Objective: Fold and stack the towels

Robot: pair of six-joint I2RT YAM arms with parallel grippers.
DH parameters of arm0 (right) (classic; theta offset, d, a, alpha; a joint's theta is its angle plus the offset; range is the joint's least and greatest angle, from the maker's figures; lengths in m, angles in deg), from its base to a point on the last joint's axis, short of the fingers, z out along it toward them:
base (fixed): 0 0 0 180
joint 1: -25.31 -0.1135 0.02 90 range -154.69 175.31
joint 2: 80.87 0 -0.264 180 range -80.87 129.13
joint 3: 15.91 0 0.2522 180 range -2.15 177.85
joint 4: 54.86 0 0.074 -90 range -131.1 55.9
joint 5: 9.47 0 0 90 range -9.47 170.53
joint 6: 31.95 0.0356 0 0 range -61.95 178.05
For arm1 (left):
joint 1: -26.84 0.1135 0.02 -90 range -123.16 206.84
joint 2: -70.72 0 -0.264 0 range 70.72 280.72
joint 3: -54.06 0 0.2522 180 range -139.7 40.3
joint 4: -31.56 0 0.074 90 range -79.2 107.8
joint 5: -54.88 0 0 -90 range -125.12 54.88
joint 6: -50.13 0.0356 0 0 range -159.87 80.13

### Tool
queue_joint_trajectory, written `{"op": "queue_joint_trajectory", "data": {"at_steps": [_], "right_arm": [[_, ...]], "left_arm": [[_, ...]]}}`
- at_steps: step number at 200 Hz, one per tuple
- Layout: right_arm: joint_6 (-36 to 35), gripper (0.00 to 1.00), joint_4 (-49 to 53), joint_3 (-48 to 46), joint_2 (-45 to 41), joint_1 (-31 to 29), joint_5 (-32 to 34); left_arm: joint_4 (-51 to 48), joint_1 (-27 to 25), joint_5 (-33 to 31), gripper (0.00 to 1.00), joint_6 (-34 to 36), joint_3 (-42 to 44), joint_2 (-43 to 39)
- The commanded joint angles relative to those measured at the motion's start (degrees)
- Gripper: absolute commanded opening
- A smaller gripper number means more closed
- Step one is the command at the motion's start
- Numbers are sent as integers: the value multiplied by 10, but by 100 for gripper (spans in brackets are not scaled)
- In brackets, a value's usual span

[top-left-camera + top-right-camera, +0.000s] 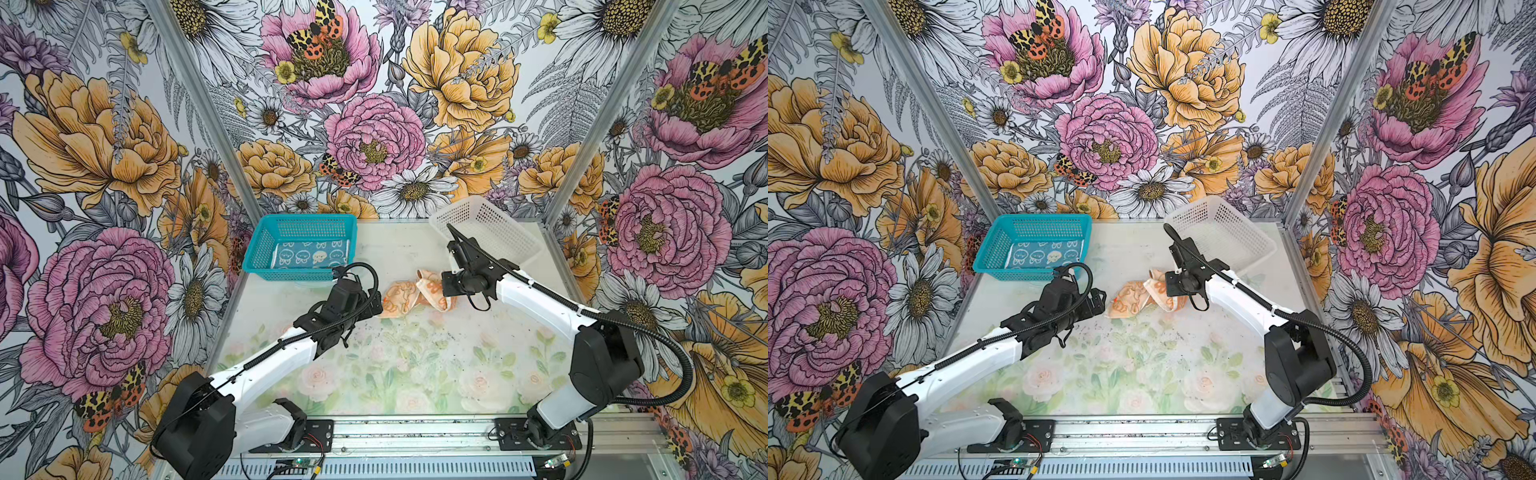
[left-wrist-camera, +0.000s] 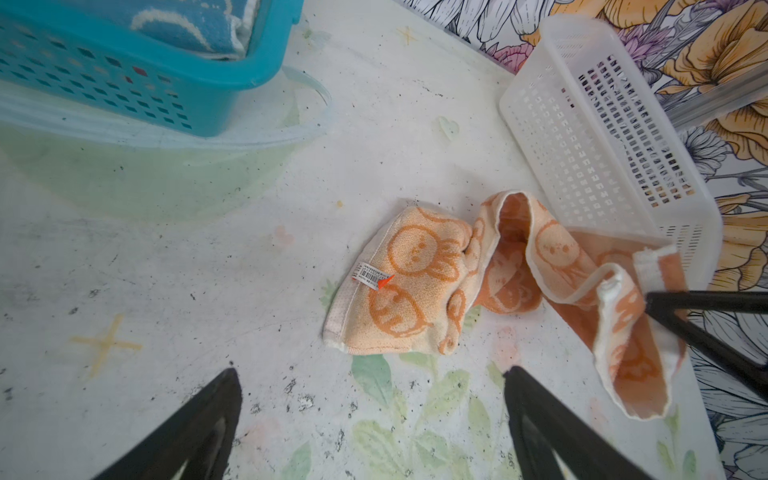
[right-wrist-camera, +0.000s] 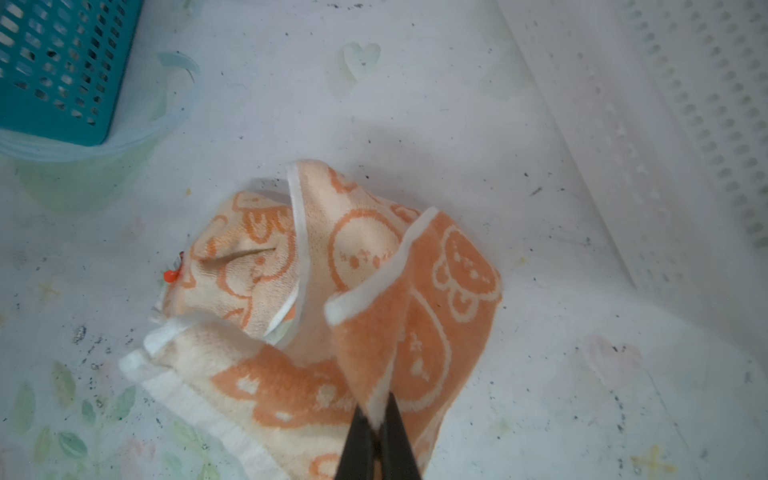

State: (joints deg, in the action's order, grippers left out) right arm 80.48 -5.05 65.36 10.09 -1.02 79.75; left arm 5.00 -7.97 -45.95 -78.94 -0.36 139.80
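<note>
A peach-orange towel (image 1: pixel 399 299) with cartoon faces lies crumpled at mid-table, also seen in the other top view as the same towel (image 1: pixel 1129 301). My right gripper (image 3: pixel 377 409) is shut on one edge of the towel (image 3: pixel 365 266) and holds that end lifted off the table. In the left wrist view the lifted strip of towel (image 2: pixel 627 332) hangs from the thin black fingers (image 2: pixel 673 305). My left gripper (image 2: pixel 371 370) stands open just short of the towel's near edge, with bare table between its fingers. A folded teal bunny towel (image 1: pixel 309 254) lies in the blue basket.
The blue perforated basket (image 1: pixel 266 245) stands at the back left on the table. A white perforated basket (image 1: pixel 494 232) stands at an angle at the back right, close behind the right wrist. Flowered walls close in three sides.
</note>
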Motion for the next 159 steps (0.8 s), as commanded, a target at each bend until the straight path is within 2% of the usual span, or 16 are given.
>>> {"op": "queue_joint_trajectory", "data": {"at_steps": [1, 17, 52, 94, 114, 137, 159], "right_arm": [[9, 4, -7, -57, -26, 20, -13], [7, 8, -12, -91, -38, 32, -11], [-3, 26, -10, -135, -59, 54, 7], [-5, 50, -5, -146, -91, 70, 38], [-11, 58, -5, -139, -89, 71, 52], [-15, 59, -5, -126, -55, 71, 53], [-11, 48, -14, -116, -23, 71, 46]], "left_arm": [[8, -18, -7, 99, 11, -34, 28], [11, -27, -5, 99, 14, -53, 58], [26, -47, 10, 99, 13, -90, 116], [41, -66, 32, 99, 7, -121, 171], [45, -72, 40, 99, 4, -132, 193], [59, -72, 57, 99, -4, -146, 220], [67, -73, 84, 99, -7, -178, 258]]}}
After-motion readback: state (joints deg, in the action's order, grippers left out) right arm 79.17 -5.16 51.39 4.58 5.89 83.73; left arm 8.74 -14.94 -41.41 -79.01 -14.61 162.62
